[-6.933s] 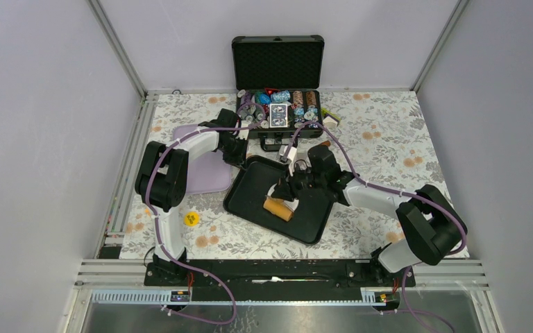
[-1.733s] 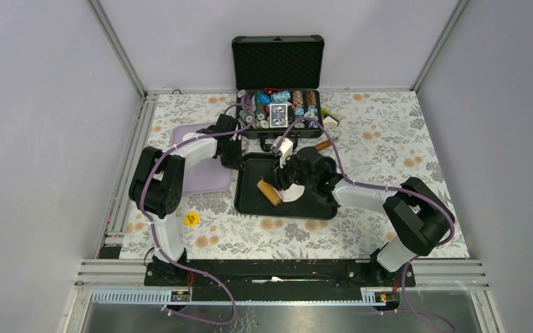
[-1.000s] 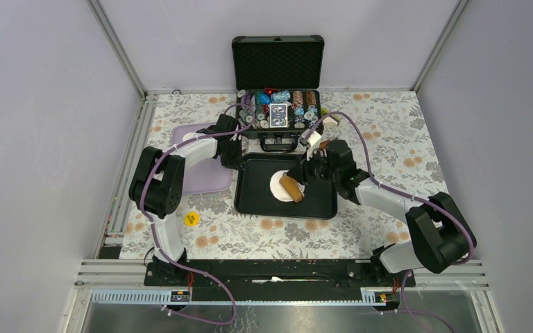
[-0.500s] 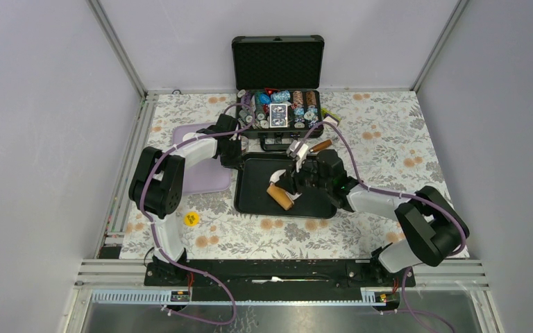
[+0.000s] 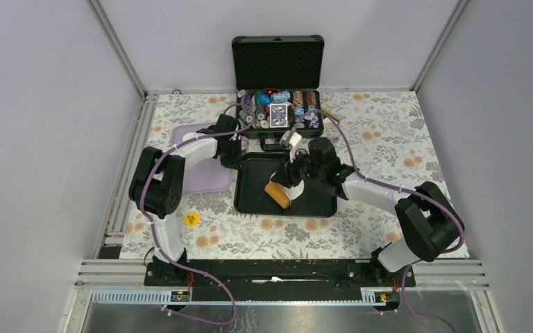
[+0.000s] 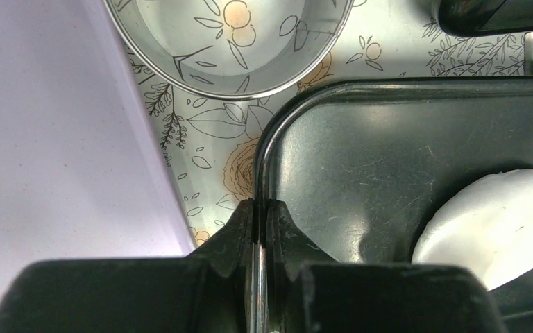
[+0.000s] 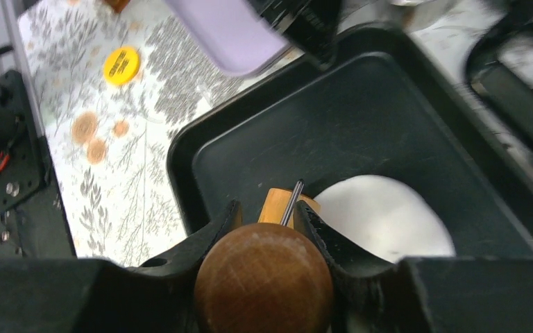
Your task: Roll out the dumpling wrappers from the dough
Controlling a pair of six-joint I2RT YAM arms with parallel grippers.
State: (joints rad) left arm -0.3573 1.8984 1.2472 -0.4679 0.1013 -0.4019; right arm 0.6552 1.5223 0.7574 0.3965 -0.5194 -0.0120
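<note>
The dough (image 7: 382, 215) is a flat round white pat inside the black tray (image 5: 319, 201); it also shows in the left wrist view as the dough (image 6: 500, 222). My right gripper (image 7: 269, 208) is shut on the brown handle of a wooden rolling pin (image 5: 277, 193), whose barrel (image 7: 281, 205) lies at the pat's left edge. From above, the pin and the right gripper (image 5: 290, 177) cover part of the dough. My left gripper (image 6: 260, 208) is shut on the tray's rim at its far left corner. A small white disc (image 5: 189, 134), seemingly a dumpling wrapper, lies on the lavender board.
A steel ring cutter (image 6: 215, 87) stands on the flowered cloth just beyond the tray corner. The lavender board (image 5: 205, 177) lies left of the tray. An open black case of chips (image 5: 277, 111) sits behind it. A yellow cap (image 5: 191, 218) lies near left.
The right gripper has swept the rolling pin leftward over the dough. The left gripper and the tray have stayed put.
</note>
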